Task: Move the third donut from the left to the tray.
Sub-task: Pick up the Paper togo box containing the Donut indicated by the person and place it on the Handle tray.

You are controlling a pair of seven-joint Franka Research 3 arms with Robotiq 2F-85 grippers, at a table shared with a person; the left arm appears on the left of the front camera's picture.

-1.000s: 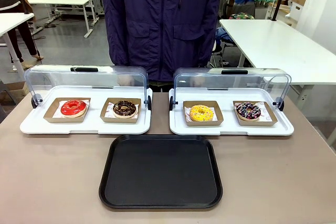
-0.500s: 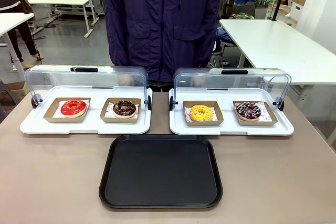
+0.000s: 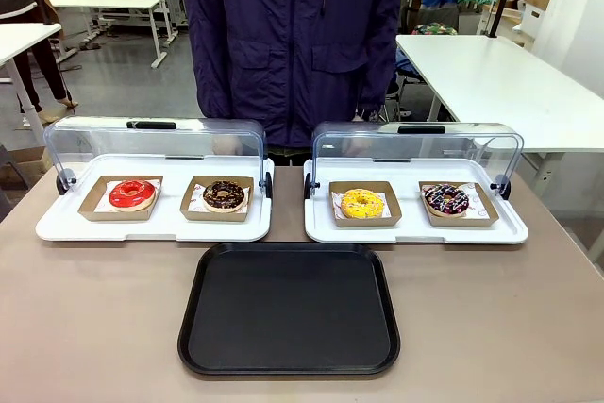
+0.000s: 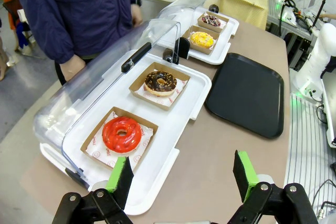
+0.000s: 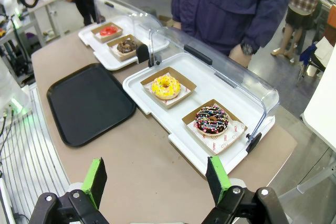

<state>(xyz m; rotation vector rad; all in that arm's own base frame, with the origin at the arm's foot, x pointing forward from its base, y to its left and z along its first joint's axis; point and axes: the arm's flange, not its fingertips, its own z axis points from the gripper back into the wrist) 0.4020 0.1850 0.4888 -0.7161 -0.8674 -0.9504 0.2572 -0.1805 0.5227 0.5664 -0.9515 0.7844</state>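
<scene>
The third donut from the left (image 3: 362,203) is yellow-iced with sprinkles and lies in a brown cardboard square on the right white tray; it also shows as the donut (image 5: 166,87) and, far off, the donut (image 4: 201,39). The black tray (image 3: 290,308) lies empty at the table's near middle, also as the tray (image 5: 89,102) and the tray (image 4: 247,91). My left gripper (image 4: 182,176) hangs open above the table's left end, near the red donut. My right gripper (image 5: 157,180) is open above the table's right end, well short of the yellow donut.
Two white trays (image 3: 152,224) (image 3: 415,230) with clear lids raised at the back hold a red donut (image 3: 132,194), a chocolate donut (image 3: 224,195) and a dark drizzled donut (image 3: 445,199). A person in a dark jacket (image 3: 288,40) stands at the far side.
</scene>
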